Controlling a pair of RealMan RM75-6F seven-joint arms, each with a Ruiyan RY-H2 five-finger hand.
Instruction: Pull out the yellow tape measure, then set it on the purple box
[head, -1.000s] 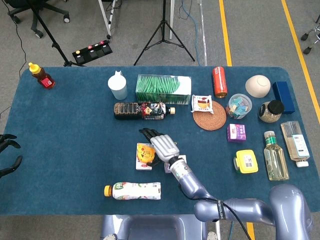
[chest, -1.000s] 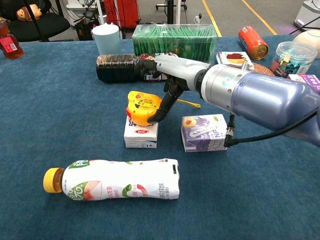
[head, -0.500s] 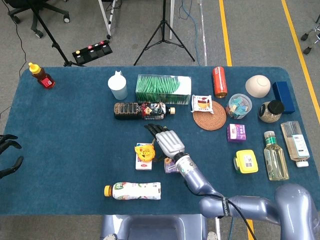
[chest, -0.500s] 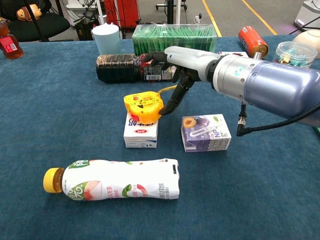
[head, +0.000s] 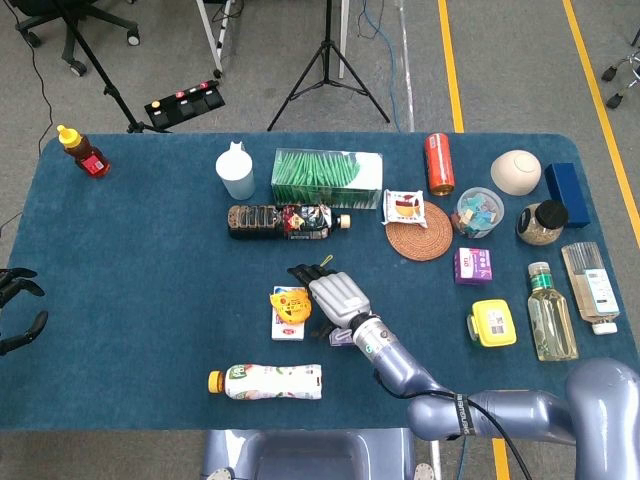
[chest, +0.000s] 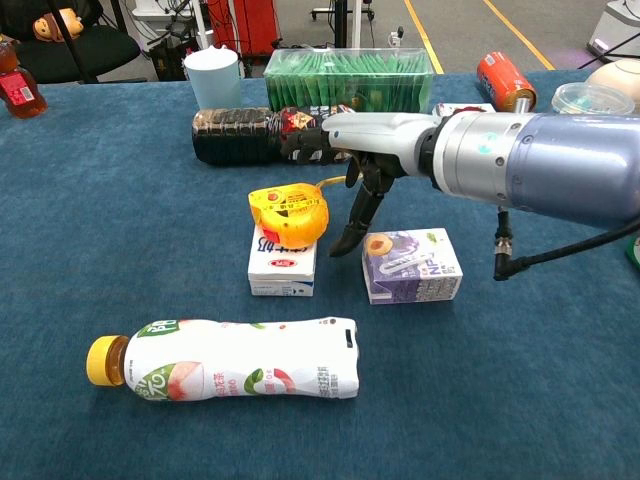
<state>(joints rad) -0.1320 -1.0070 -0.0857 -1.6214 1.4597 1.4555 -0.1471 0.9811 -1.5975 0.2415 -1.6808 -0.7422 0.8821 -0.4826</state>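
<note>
Resting on a white carton (chest: 282, 265), yellow tape measure (chest: 290, 213); right hand (chest: 352, 150) at its 3 o'clock, fingers spread, empty; left hand (head: 15, 310) half open, empty.

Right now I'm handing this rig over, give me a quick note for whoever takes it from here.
Right hand: fingers spread, holding nothing, thumb hanging between the yellow tape measure and the purple box.
Left hand: at the table's far left edge, idle; half open, holding nothing.
The tape measure sits on the white carton, a short strip of blade sticking out.
The purple box lies just right of that carton.
Done: nothing settled; the tape is not on the purple box.
Left: grip the tape, pull the blade out, set it on the purple box.
</note>
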